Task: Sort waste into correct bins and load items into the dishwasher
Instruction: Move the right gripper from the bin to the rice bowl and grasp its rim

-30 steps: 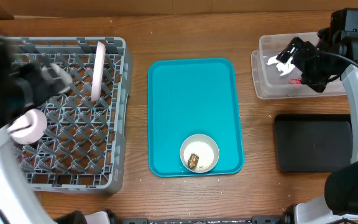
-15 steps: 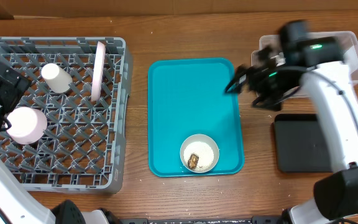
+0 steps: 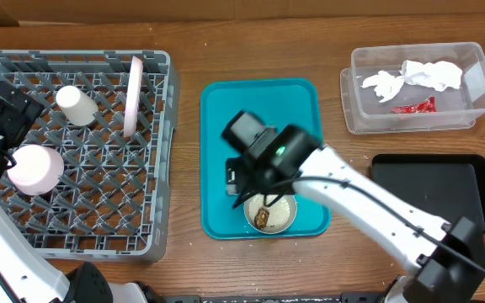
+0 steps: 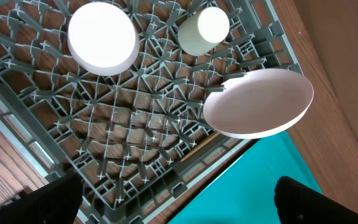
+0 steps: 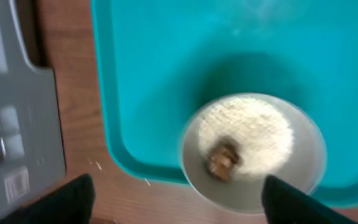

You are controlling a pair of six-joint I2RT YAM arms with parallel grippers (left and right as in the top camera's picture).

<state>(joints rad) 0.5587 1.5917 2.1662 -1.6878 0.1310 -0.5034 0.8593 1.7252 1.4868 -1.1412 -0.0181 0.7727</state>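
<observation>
The grey-white bowl (image 3: 270, 210) with rice (image 5: 247, 127) and a brown lump (image 5: 224, 157) sits at the front of the teal tray (image 3: 259, 118). My right gripper (image 3: 244, 189) hovers open just above the bowl's left edge; in the right wrist view (image 5: 179, 202) the bowl (image 5: 291, 180) lies between its fingers. The grey dish rack (image 3: 99, 227) holds the white cup (image 3: 76, 105), the upright pink plate (image 3: 131, 95) and the upturned pink bowl (image 3: 34, 168). My left gripper (image 3: 2, 118) is open and empty over the rack's left side.
The clear tub (image 3: 415, 122) at the back right holds tissue (image 3: 419, 74) and the red wrapper (image 3: 415, 107). The black tray (image 3: 432, 194) lies in front of it. The left wrist view shows the rack (image 4: 135, 130), cup (image 4: 204, 30), plate (image 4: 260, 102) and bowl (image 4: 101, 37).
My right arm has swung from the clear tub leftward to above the bowl on the teal tray. My left arm has drawn back to the rack's left edge, leaving the cup there.
</observation>
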